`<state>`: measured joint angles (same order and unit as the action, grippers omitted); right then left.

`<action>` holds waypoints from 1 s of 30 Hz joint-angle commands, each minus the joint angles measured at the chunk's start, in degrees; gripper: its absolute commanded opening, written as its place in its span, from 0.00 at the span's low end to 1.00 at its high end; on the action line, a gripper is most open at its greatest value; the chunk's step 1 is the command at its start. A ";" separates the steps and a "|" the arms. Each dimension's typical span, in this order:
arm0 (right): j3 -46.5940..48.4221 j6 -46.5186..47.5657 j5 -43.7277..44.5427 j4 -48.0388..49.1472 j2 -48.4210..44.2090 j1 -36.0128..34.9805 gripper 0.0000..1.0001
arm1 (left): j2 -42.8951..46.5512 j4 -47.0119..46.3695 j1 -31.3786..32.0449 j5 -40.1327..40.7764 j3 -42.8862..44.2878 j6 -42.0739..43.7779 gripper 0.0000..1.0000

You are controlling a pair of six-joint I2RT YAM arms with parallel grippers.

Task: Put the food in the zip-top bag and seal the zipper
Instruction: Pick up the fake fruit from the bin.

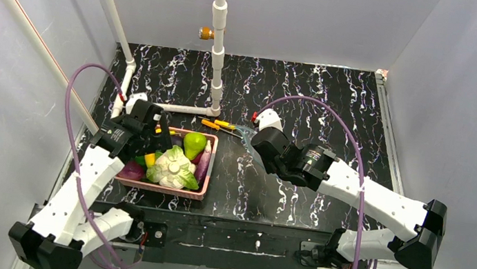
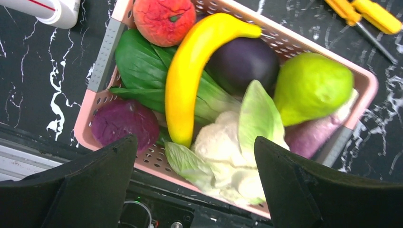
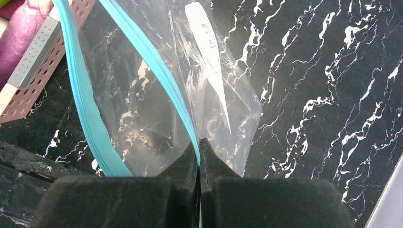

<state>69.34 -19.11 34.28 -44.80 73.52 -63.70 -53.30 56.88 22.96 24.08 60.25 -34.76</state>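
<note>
Pink basket (image 1: 166,190) sits at 8 o'clock on the counter (image 1: 309,102), holding the food: leafy head (image 2: 223,142), yellow banana (image 2: 190,76), green pear (image 2: 311,85), purple oblong piece (image 2: 309,137). Zip-top bag (image 3: 142,109) is at the basket's 2 o'clock; its mouth looks open, with the zipper (image 3: 85,109) strips apart. Left hand (image 2: 194,152) hovers over the basket, fingers spread wide, gripping nothing; right hand (image 3: 199,147) is clamped on the bag's zipper edge.

The top camera looks down from high on the near side of the pink basket (image 1: 210,162). The left wrist camera hangs close above it (all three views share it); the right wrist camera looks down closely just right of it.
</note>
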 commanded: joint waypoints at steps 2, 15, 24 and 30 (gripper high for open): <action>1.37 0.16 -0.40 1.94 -1.00 0.24 0.01 | -1.91 -4.83 -7.19 -2.23 -4.58 1.45 0.89; 1.55 0.67 -2.89 2.87 -1.45 0.25 0.01 | -4.88 -11.95 -9.24 -5.28 -12.35 -1.03 0.62; 0.95 0.01 -4.23 2.83 -1.71 0.24 0.01 | -6.28 -13.70 -9.21 -5.03 -15.78 -1.61 0.49; 0.56 -0.14 -4.73 3.07 -2.13 0.24 0.01 | -6.49 -13.74 -9.17 -4.55 -15.92 -0.93 0.34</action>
<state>69.34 -19.11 29.82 -43.29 73.38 -63.70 -59.59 42.04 13.93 18.83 44.84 -35.99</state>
